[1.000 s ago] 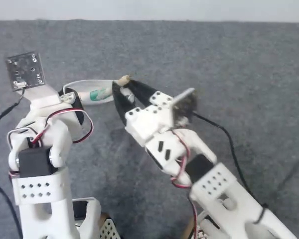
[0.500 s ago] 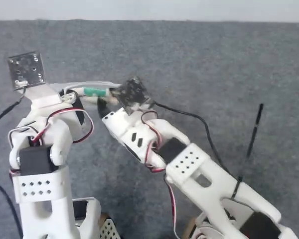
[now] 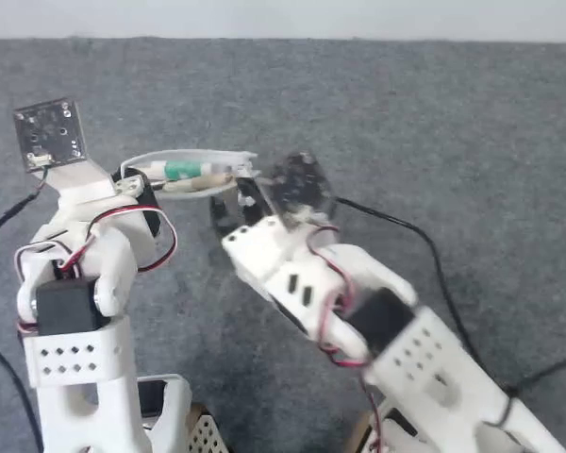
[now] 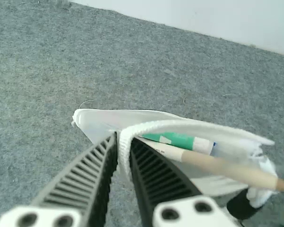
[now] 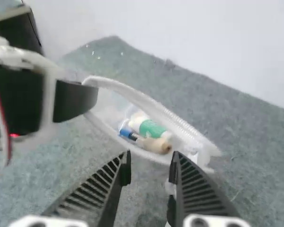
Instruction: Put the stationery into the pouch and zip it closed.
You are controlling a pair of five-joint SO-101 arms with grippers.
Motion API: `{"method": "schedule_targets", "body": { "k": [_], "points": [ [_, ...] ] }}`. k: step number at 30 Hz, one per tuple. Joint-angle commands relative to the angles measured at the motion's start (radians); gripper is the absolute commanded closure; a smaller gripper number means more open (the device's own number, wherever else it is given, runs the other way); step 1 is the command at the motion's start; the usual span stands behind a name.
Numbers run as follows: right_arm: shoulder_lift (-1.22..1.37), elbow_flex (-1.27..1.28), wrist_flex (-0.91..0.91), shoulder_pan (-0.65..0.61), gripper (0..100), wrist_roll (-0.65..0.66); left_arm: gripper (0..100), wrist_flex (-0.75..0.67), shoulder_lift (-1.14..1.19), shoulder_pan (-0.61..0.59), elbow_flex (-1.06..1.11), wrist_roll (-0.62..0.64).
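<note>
A white translucent pouch [image 3: 193,160] is held up above the grey mat, its mouth held apart. Inside it are a green-labelled stick [image 3: 181,171] and a beige pen [image 3: 208,181]. My left gripper [image 4: 124,142] is shut on the pouch's [image 4: 132,118] zipper rim at one end; the green stick [image 4: 180,140] and beige pen [image 4: 227,168] lie just beyond. My right gripper [image 3: 234,209] hovers by the pouch's other end, open and holding nothing. From the right wrist, the right gripper [image 5: 149,163] faces the pouch [image 5: 180,125], with the green stick [image 5: 149,126] and pen tip [image 5: 156,145] inside.
The grey mat [image 3: 434,113] stretches free to the right and back, ending at a pale wall. A black cable [image 3: 434,260] trails from the right arm over the mat. The left arm's black jaw [image 5: 71,97] shows at the pouch's end.
The right gripper carried the beige pen to the pouch, pushed it in, let go and drew back a little. The left gripper kept its hold on the rim.
</note>
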Motion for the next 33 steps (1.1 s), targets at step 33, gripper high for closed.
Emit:
{"method": "schedule_targets", "body": {
  "k": [33],
  "points": [
    [0.240,-0.204,0.085,0.073,98.8,0.057,99,-0.021,-0.031,-0.002,-0.022,-0.009]
  ]
}}
